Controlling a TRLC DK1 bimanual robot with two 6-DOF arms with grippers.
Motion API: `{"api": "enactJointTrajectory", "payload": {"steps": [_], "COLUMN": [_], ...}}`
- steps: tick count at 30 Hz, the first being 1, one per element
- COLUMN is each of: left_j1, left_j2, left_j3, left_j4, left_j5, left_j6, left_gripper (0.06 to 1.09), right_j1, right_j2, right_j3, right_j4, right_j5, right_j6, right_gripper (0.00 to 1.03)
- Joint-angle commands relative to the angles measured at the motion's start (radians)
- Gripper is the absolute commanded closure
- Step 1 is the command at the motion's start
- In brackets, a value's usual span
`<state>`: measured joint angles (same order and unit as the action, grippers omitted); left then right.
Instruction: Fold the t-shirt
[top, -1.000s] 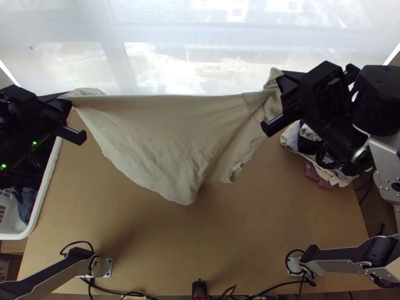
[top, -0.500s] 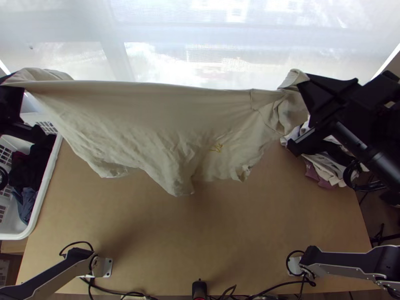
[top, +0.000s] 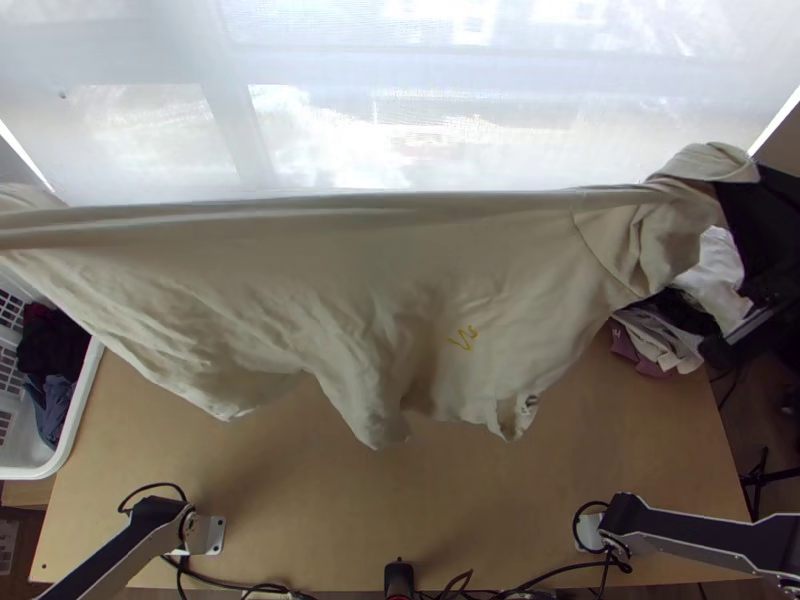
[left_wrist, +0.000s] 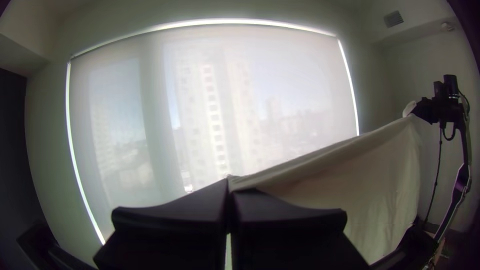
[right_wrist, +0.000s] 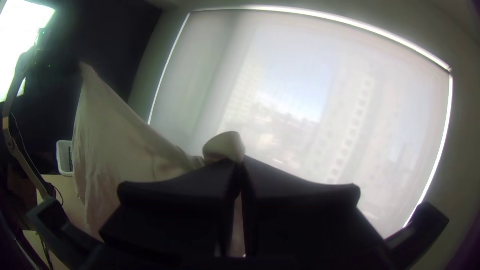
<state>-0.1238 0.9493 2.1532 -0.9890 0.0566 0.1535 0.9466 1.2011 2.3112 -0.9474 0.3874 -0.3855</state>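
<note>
A beige t-shirt is stretched in the air over the table, its upper edge taut and its lower part hanging in loose folds, with a small yellow mark on it. At the top view's right, my right gripper is shut on a bunched corner of it. In the right wrist view that gripper pinches cloth at its fingertips, a rounded bulge standing above them. My left gripper is shut on the shirt's other upper corner in the left wrist view, and the cloth slopes from there up to the right gripper.
A white basket with dark and blue clothes stands at the table's left. A pile of clothes lies at the right edge. Cables and a small black device are at the near edge of the wooden table.
Both grippers have moved apart, the left one leftward out of the top view and the right one rightward. The shirt between them is spread wider, and its yellow mark has come into sight.
</note>
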Motion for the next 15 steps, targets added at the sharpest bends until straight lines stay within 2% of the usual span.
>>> {"api": "enactJointTrajectory", "payload": {"steps": [1,3,9,15], "left_j1": [0.065,0.131,0.139,0.138], "left_j2": [-0.084,-0.101,-0.113,-0.075], "left_j3": [0.01,-0.006,-0.093,-0.316], "left_j4": [-0.224,-0.287,-0.375,-0.326], "left_j5": [0.178,0.27,0.358,0.397], "left_j6": [0.004,0.04,0.057,0.06], "left_gripper": [1.05,1.05,1.05,1.05], "right_j1": [0.018,0.027,0.031,0.018], "right_j2": [-0.054,-0.055,-0.054,-0.04], "right_j3": [-0.003,-0.003,-0.062,-0.219], "right_j4": [-0.136,-0.209,-0.352,-0.297], "right_j5": [-0.018,-0.039,-0.142,-0.194], "right_j6": [0.045,0.088,0.224,0.266], "right_gripper": [1.0,1.0,1.0,1.0]}}
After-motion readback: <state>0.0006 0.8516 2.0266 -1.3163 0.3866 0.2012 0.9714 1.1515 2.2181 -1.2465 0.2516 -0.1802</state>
